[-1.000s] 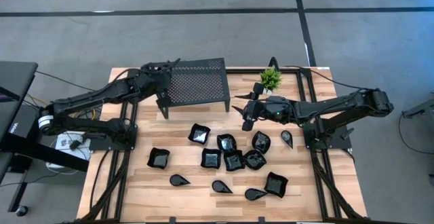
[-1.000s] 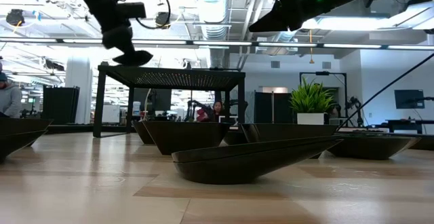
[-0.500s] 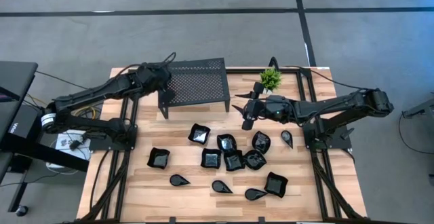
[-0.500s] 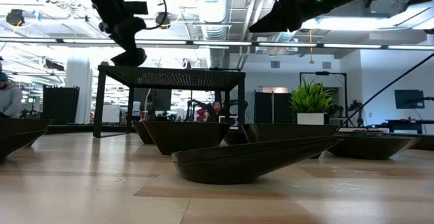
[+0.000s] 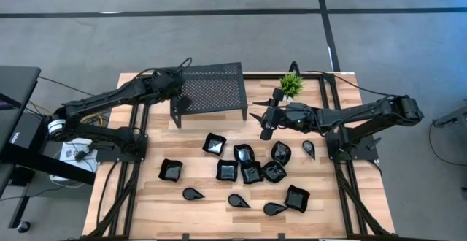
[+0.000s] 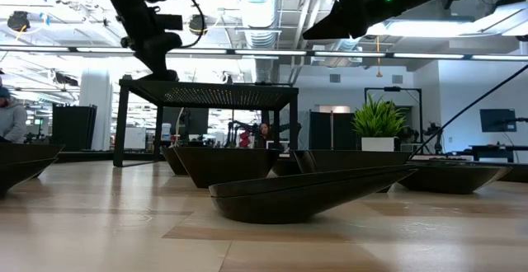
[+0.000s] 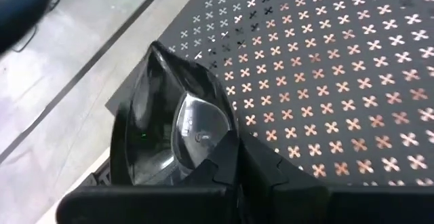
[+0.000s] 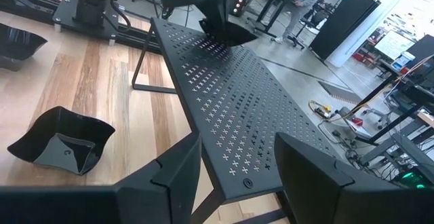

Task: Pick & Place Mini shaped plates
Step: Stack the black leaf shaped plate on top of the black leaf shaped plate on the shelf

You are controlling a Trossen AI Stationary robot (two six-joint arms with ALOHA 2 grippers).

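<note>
My left gripper [image 5: 177, 88] is shut on a glossy black teardrop mini plate [image 7: 169, 122] over the left end of the black perforated stand [image 5: 211, 88]. The low view shows this gripper [image 6: 159, 68] right at the stand's top. My right gripper [image 5: 264, 122] is open and hovers above the table right of the stand, touching nothing; its fingers spread wide in the right wrist view [image 8: 234, 176]. Several more black mini plates [image 5: 250, 171] rest on their bases on the wooden table. My left gripper holds the teardrop plate by the rim of its broad end [image 7: 203, 149], coming from above. One finger [image 7: 227, 163] lies on the dish's inside; the other is hidden under it. The pointed tip [image 7: 157, 47] points away from the fingers. Whether the plate touches the stand I cannot tell.
A small green potted plant [image 5: 291, 85] stands near the table's far edge, right of the stand. One wavy-edged plate [image 8: 61, 142] lies on the table near my right gripper. Bare wood lies along the left side [image 5: 139, 175]. People and furniture show in the room behind.
My left gripper has carried the plate a little toward the table's near edge over the stand's left end, turning as it went, and now sits lower, at the stand's top. My right arm has kept still.
</note>
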